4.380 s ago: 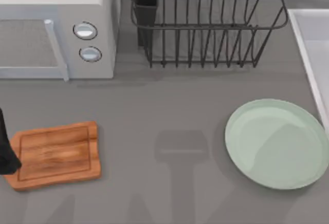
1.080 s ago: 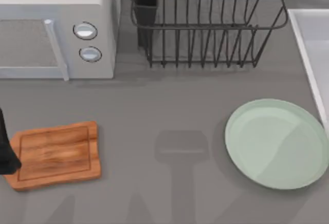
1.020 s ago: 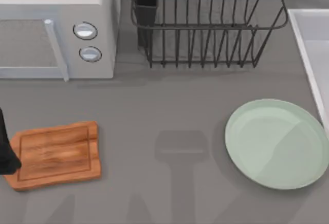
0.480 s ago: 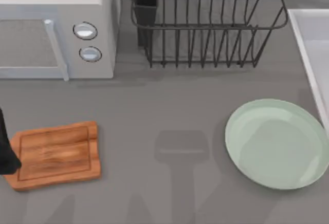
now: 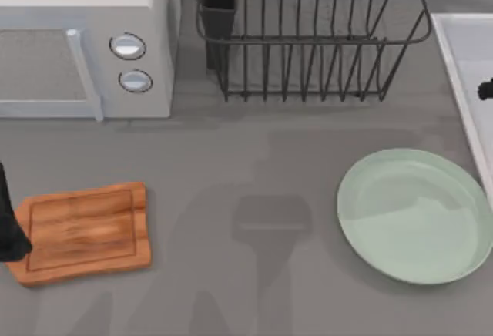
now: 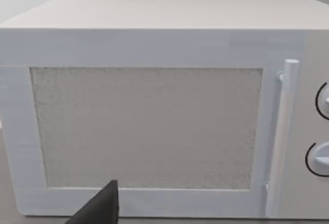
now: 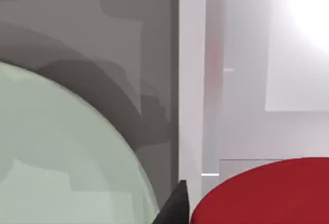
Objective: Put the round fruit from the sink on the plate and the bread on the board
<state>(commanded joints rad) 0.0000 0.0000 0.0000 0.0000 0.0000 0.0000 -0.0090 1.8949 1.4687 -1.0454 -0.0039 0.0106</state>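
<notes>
The round fruit [image 7: 267,196] is bright red and lies past the pale rim of the sink [image 5: 454,66], close below my right wrist. A black part of my right gripper [image 7: 176,206] stands beside the fruit's edge; in the top view my right gripper [image 5: 485,89] pokes in at the right edge above the sink. The mint-green plate [image 5: 416,216] lies bare at the table's right, next to the sink. The wooden board [image 5: 81,232] lies bare at the left. My left gripper [image 5: 8,232] is parked at the board's left end. The bread is out of view.
A white microwave [image 5: 77,43] stands at the back left, and my left wrist faces its door [image 6: 146,126]. A black wire dish rack [image 5: 308,35] stands at the back middle. Grey tabletop stretches between the board and the plate.
A black part of my right gripper has come into the top view over the sink. The arm's shadows have shifted across the table and the plate. My left arm has not moved.
</notes>
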